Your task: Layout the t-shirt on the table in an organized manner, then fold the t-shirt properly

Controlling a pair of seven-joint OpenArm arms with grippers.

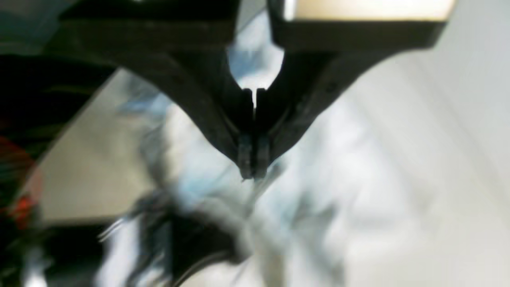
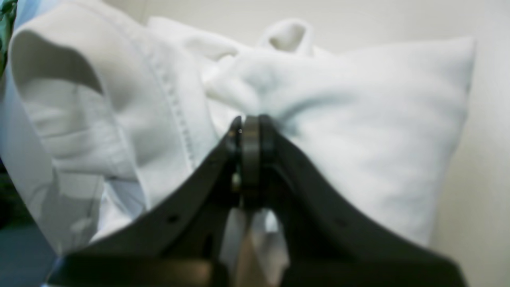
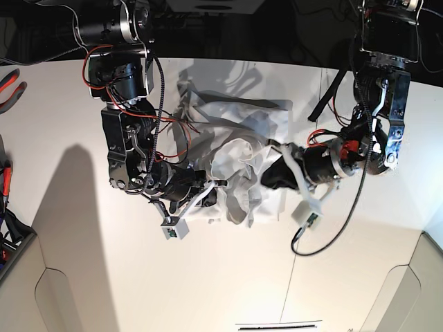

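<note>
One t-shirt (image 3: 235, 155) lies bunched near the middle of one table (image 3: 76, 228). Two arms reach in, each carrying one gripper: the left gripper (image 1: 253, 175) and the right gripper (image 2: 250, 124).

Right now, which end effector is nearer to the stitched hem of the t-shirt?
Right. The right end effector is shut on the t-shirt right beside the stitched hem. The left end effector is at the shirt's other side, with no hem clearly visible near it.

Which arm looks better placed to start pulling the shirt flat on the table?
Probably the right gripper: it is shut on a pinch of the t-shirt, beside a stitched hem. The left gripper is shut too, but its view is too blurred to show a grip.
</note>
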